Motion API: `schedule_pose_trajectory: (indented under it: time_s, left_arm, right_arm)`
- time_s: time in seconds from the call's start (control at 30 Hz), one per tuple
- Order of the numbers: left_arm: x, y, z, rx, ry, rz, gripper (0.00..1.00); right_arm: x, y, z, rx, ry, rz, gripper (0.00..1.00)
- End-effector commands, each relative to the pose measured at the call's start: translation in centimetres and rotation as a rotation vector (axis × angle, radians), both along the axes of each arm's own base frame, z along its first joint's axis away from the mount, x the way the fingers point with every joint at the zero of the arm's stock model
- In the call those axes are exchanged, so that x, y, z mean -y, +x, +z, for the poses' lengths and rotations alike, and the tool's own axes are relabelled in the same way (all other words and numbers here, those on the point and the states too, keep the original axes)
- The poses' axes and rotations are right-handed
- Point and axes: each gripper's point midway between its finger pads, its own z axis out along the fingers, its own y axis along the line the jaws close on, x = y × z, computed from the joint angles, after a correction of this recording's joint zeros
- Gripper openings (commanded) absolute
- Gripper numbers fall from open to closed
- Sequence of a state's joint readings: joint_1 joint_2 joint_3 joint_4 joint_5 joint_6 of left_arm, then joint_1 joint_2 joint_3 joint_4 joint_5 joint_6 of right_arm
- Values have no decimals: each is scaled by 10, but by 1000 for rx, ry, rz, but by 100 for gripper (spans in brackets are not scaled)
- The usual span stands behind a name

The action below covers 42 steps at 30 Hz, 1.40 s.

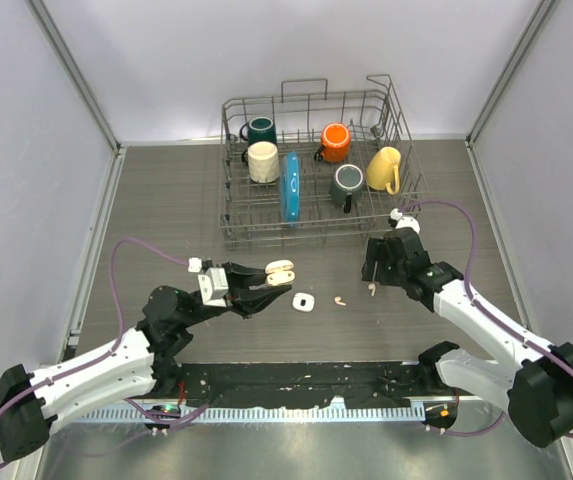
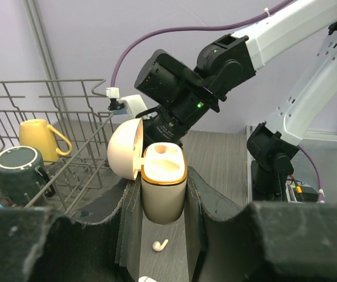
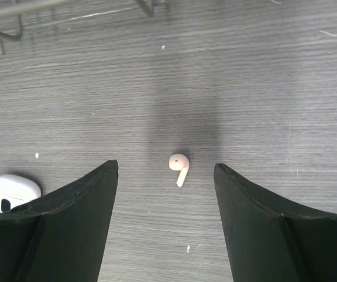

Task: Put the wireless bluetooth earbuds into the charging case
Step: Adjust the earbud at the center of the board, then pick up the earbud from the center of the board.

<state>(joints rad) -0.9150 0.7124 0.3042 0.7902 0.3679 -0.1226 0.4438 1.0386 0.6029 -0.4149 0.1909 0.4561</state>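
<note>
- Right gripper has its jaws apart, hanging over one earbud lying on the table, which sits between the fingers.
- The earbud stem runs crosswise to the closing line.
- Left gripper is clamped on the open charging case, and the right arm is nearer the earbud.

Light is soft and even, falling from overhead; the top view is bright, with no hard shadows. Under the right gripper a faint grey smudge of shade lies on the table, just beyond the earbud that sits between its fingers (the patch has no crisp edge). The left gripper fills its foreground with dark, blurred fingers, while the charging case between them is sharp, its lid mildly glossy. Straight lines bow slightly towards the frame edges.
</note>
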Motion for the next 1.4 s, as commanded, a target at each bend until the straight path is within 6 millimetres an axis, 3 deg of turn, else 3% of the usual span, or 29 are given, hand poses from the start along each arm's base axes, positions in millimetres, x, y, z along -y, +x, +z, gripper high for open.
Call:
schedule_pose_trajectory:
  time_s: [0.0, 0.07, 0.1, 0.4, 0.5, 0.63, 0.77, 0.93, 1.37]
  left_arm:
    - [-7, -6, 31, 70, -67, -1, 0]
    - [-7, -7, 33, 75, -71, 0, 0]
    - [-7, -7, 36, 78, -75, 0, 0]
    - [-8, -5, 34, 91, -80, 15, 0]
    - [-9, -5, 33, 89, -80, 16, 0]
    - [-9, -4, 29, 71, -76, 19, 0]
    - [-10, -3, 28, 67, -81, 24, 0]
    - [-11, -2, 28, 69, -80, 32, 0]
    - [-12, 0, 26, 64, -77, 45, 0]
  right_arm:
    - [-11, 10, 17, 88, 46, 41, 72]
    - [-3, 11, 15, 66, 28, -24, 78]
    - [-2, 11, 11, 44, 22, -33, 90]
    - [-7, 14, 8, -22, -58, 80, 88]
    - [-3, 16, 1, -32, -85, 65, 85]
    - [3, 16, -4, -45, -107, 31, 71]
    - [2, 15, -10, -61, -105, 28, 68]
    - [-4, 10, -23, -111, -90, 59, 56]
    - [-7, 4, -44, -165, -88, 78, 45]
